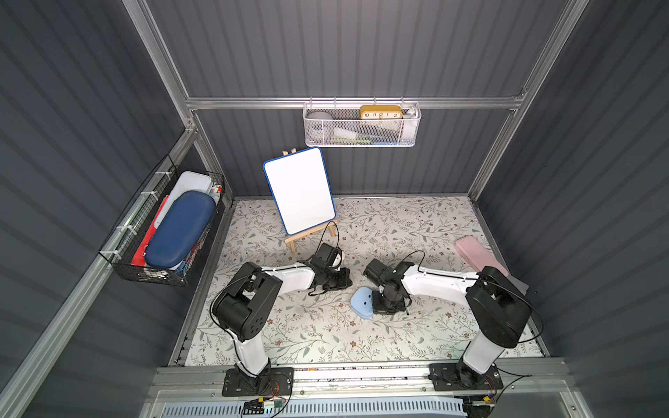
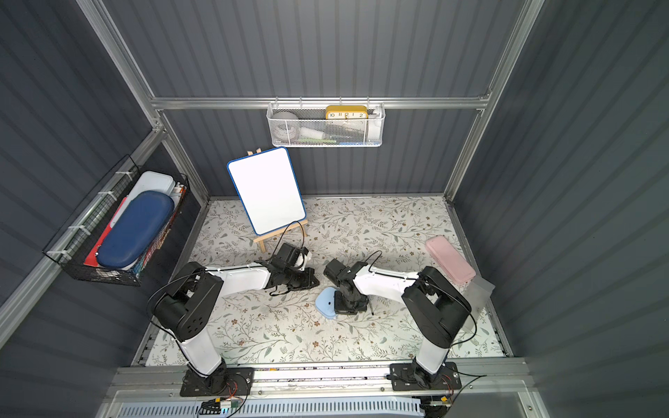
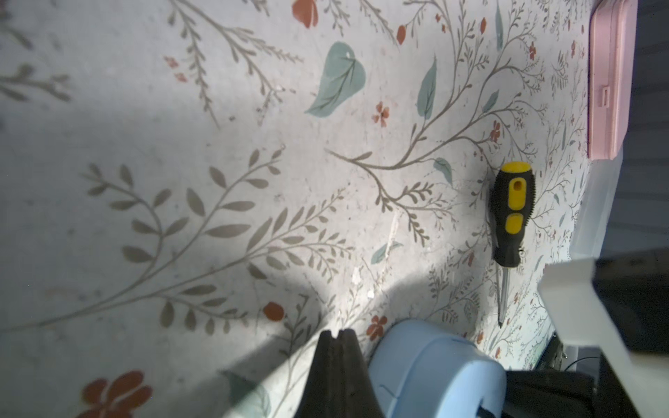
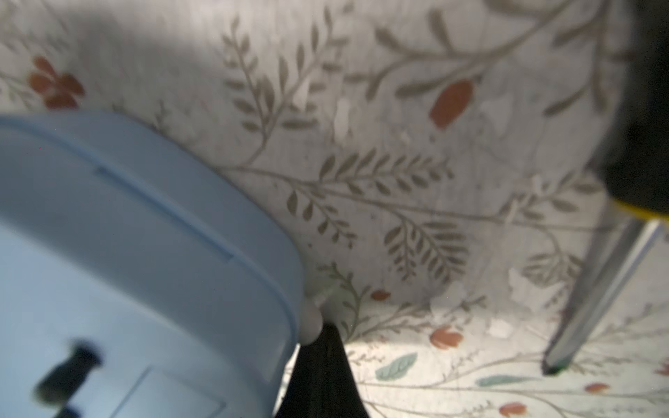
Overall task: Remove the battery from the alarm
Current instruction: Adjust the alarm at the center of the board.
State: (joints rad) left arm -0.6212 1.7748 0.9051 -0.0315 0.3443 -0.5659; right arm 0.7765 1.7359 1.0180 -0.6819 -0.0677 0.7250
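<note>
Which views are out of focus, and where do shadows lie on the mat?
Right wrist view: the alarm and the screwdriver are blurred. Left wrist view: the screwdriver is sharp, and broad shadows cross the mat, darkest near the alarm. Both top views: sharp and evenly lit.

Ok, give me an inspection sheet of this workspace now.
Surface: floral mat, scuffed with pale specks.
Job's things: alarm lies back up on the mat; battery not seen.
Clutter: screwdriver and pink case on the mat; whiteboard on an easel.
Tools: left tool shut, empty, beside the alarm; right tool shut, tip at the alarm's edge, contact unclear.
Cables: black cable loops above each wrist.
Surroundings: white basket holding a yellow clock on the back wall; black basket holding a blue case on the side wall.
</note>
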